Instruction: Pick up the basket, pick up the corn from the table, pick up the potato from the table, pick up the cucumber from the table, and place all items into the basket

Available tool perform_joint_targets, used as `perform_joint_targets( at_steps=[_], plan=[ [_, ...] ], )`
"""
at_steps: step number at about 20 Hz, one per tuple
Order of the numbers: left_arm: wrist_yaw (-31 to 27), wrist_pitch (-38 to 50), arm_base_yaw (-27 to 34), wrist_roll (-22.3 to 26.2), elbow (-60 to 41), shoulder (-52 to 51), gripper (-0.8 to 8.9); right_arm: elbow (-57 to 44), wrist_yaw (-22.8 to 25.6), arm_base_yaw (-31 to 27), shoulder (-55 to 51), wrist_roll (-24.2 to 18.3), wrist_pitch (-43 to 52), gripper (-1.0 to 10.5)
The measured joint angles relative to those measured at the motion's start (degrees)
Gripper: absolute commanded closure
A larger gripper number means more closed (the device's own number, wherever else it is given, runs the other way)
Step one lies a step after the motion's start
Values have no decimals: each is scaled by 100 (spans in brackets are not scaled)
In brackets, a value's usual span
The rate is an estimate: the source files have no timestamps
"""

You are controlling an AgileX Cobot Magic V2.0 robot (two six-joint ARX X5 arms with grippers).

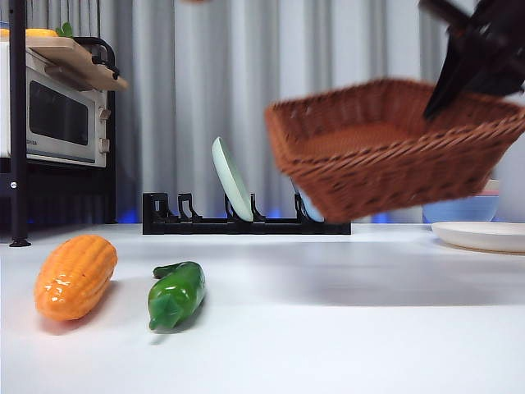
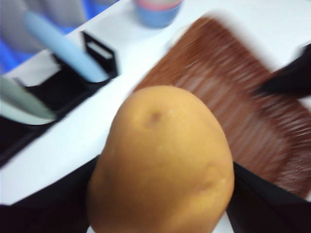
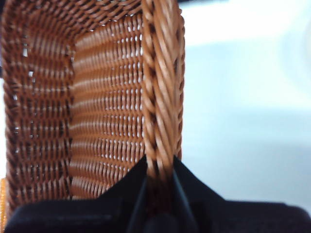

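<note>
a mock kitchen: microwave oven (image 1: 57, 111), dish rack (image 1: 246, 223) with plates, white table (image 1: 344, 312).

basket (image 1: 385, 148) tilted in the air at upper right, a dark gripper (image 1: 480, 53) on its rim; corn (image 1: 75, 276) and cucumber (image 1: 175, 295) lie lower left on the table (image 1: 344, 328).

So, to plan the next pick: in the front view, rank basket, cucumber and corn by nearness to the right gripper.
From the right gripper:
1. Basket, gripped at its rim, lifted at right.
2. Cucumber, on the table, lower left.
3. Corn, farthest left.
</note>
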Motion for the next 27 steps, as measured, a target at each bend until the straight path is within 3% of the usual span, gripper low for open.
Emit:
perform_joint_targets(
  at_steps=[4,8,10,18,19,21,22,27],
  plan=[
    [-885,-286,-1091,-511,-13,229,821,0,-525,321,529,474,380,958],
    [-1912,-315,-2009,-866,-17,675,821,0,-704,433,546,881,675,958],
    [-2184,-407,-2179,-970,-17,914,821,0,-881,411,503,1001,695,958],
    [-2302,-304,-2238,-1172,-20,1849,811,0,-986,343,31,1093,669,958],
    [-2306,-284,-2267,-1213,-20,1849,743,0,-1001,306,31,1095,640,958],
    [-2321,-210,-2315,-1311,-20,1847,329,0,-1003,258,11,1097,667,958],
    [-2321,-201,-2337,-1364,-20,1847,193,0,-999,247,7,1097,671,958],
    [-2341,-186,-2387,-1469,-20,1845,184,0,-1003,251,0,1102,684,958]
  ],
)
